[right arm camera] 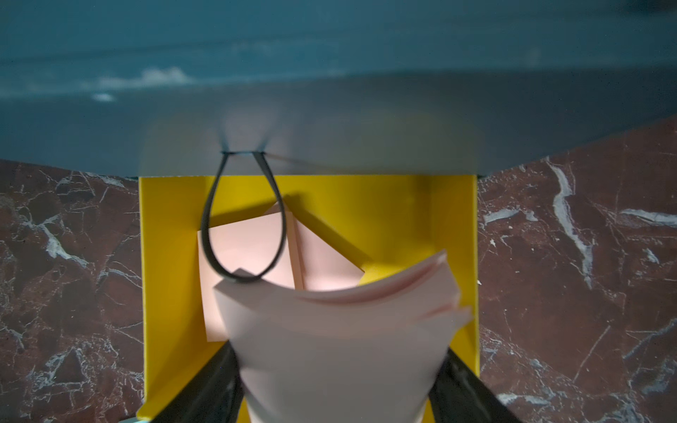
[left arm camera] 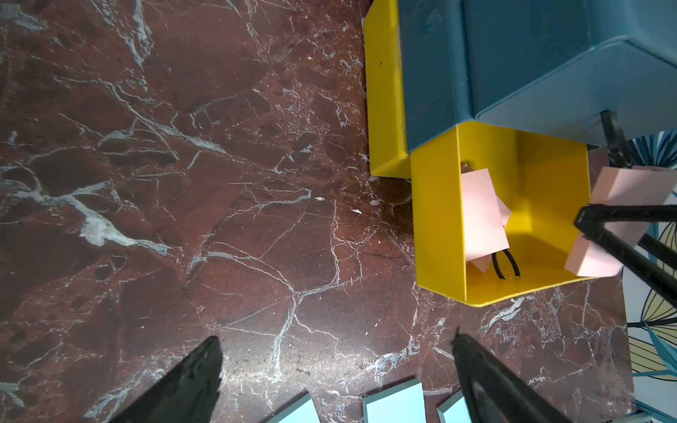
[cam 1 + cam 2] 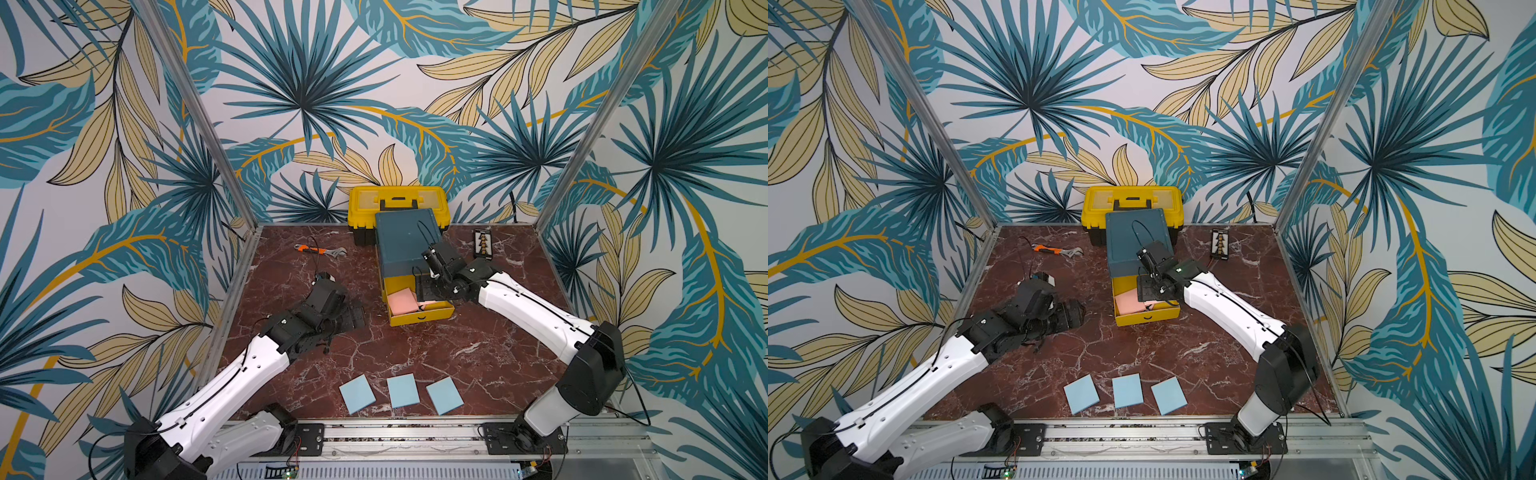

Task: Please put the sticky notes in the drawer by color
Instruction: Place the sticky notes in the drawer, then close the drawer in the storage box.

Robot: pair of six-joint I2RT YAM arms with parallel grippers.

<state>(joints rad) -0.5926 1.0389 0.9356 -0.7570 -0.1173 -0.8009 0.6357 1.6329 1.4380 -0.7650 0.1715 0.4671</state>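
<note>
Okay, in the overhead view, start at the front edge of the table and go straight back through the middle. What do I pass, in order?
middle light blue sticky note pad → open yellow drawer with pink pads inside → dark teal chest top → yellow toolbox against the back wall

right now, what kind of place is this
Likely a robot test cell, not a home: a left arm and right arm mounted on a metal rail, a marble-look tabletop, and leaf-print walls boxing it in.
</note>
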